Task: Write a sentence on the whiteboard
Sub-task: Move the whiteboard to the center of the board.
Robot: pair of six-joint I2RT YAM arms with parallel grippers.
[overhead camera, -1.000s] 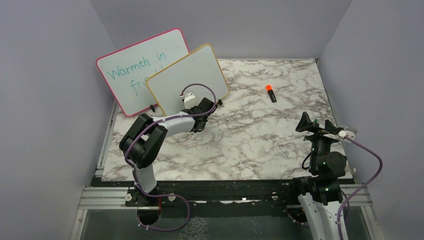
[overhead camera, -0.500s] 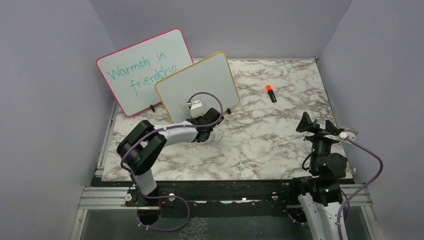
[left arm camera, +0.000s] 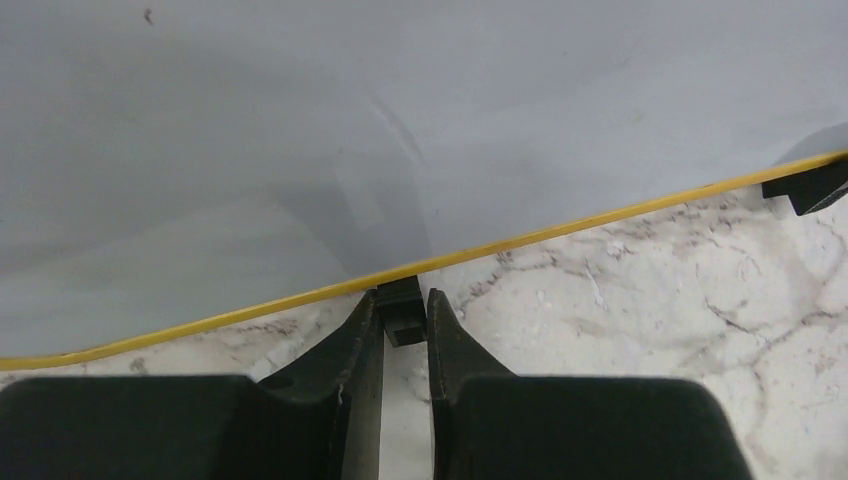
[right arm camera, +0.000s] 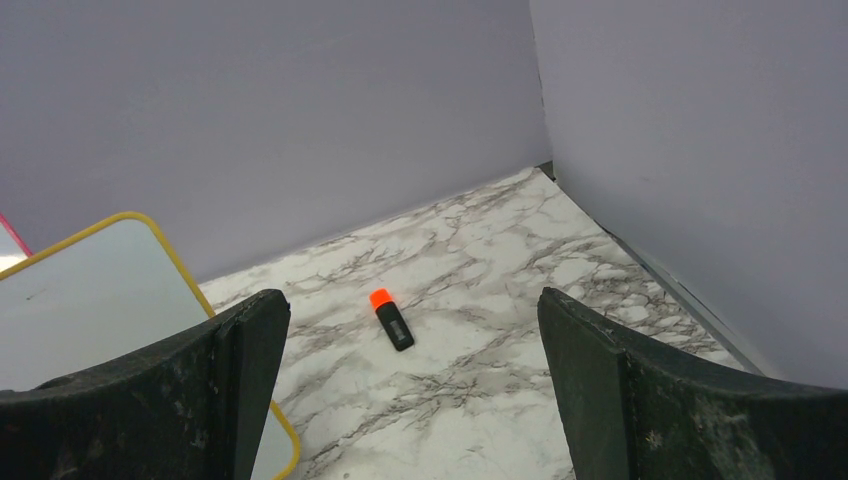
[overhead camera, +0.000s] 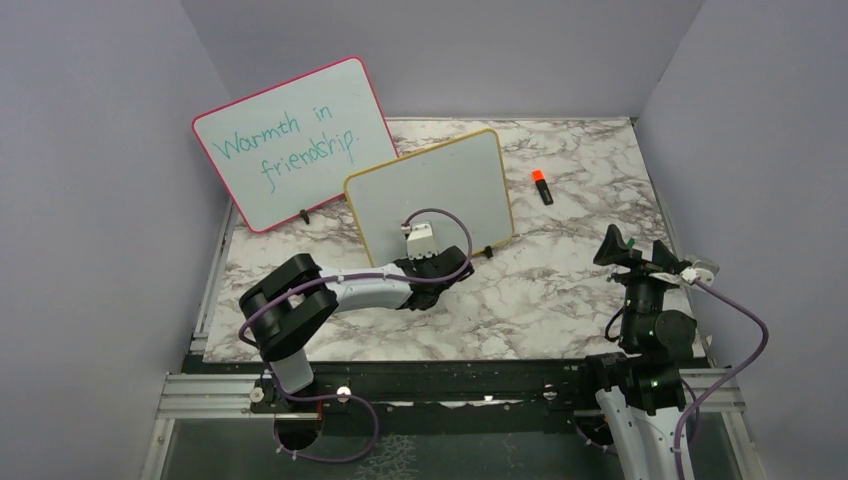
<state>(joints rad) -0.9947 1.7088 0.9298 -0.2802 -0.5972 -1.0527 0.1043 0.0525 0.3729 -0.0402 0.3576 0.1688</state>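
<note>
**Left fingers pinch the yellow board's foot, right arm waits wide open**

Overhead view: the yellow-framed whiteboard (overhead camera: pixel 430 185) stands on edge just above the middle of the frame, leaning back, its face a plain pale grey. It sits on the marble-patterned counter (overhead camera: pixel 560 290), below and to the right of the larger pink-framed whiteboard (overhead camera: pixel 290 140). That one is propped in the upper left and reads "Warmth in friendship" in teal.

The left gripper (overhead camera: pixel 432 262) reaches in low from the lower left and meets the yellow board at its bottom edge. The left wrist camera shows the grip plainly: the fingers (left arm camera: pixel 365 345) are drawn nearly together and clamped on a small black foot (left arm camera: pixel 402 318) just under the yellow frame. The board's face fills the upper part of that view. A second black foot (left arm camera: pixel 805 188) shows at the right edge, resting on the marble.

The right gripper (overhead camera: pixel 637 245) sits at the lower right of the overhead frame, well apart from both boards. Its fingers (right arm camera: pixel 245 345) are spread wide with nothing between them. Between them, the right wrist view catches a black marker with an orange cap (right arm camera: pixel 392 320). It lies flat on the counter near the back wall, to the right of the yellow board.
</note>
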